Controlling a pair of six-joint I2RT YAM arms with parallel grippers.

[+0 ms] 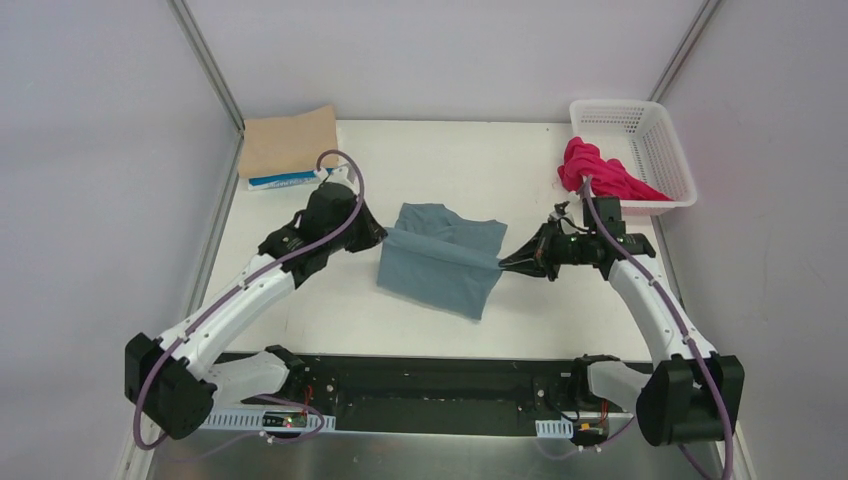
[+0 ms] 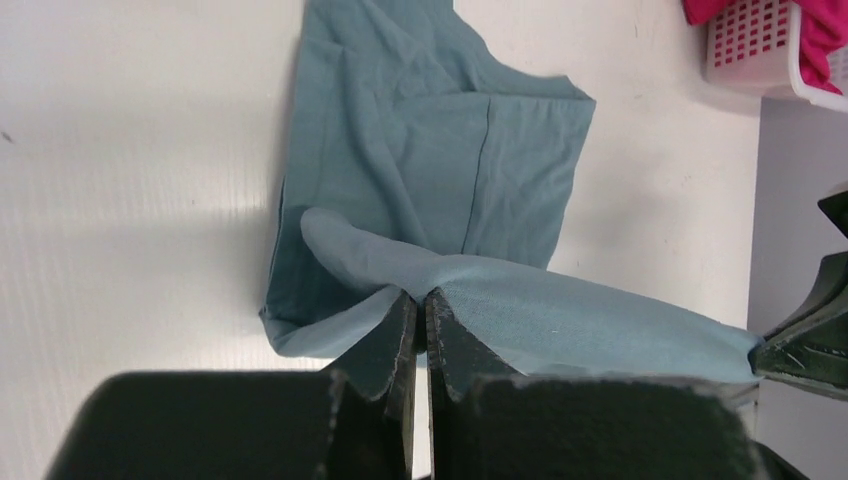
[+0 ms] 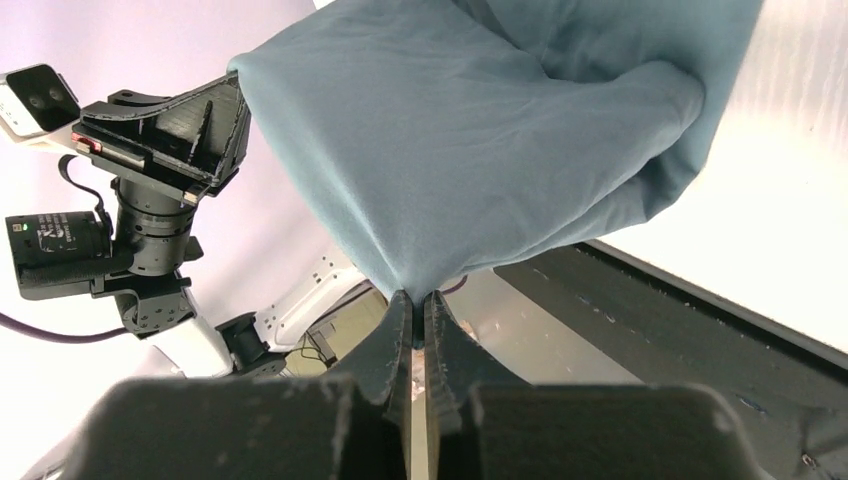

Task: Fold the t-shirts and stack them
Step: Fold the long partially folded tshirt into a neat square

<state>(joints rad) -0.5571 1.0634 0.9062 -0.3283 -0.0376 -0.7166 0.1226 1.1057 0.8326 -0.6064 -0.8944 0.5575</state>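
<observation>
Far left, well beyond the left gripper, the tan t-shirt is lying folded flat at the table corner; judging that one done. The left gripper is pinching tight on one end of a lifted edge of the teal t-shirt. The cloth is stretching taut between the two grippers and the rest is sagging onto the table just beside and under them. The right gripper is clamping the other end, jaws together on the fabric. The held edge, the long axis, is running left to right across the table, tilting slightly nearer at the right gripper. Judging this tee as mid-fold, not stacked yet. Past the right gripper, well apart, the magenta t-shirt is hanging crumpled over the rim of the white basket, unfolded and waiting.
</observation>
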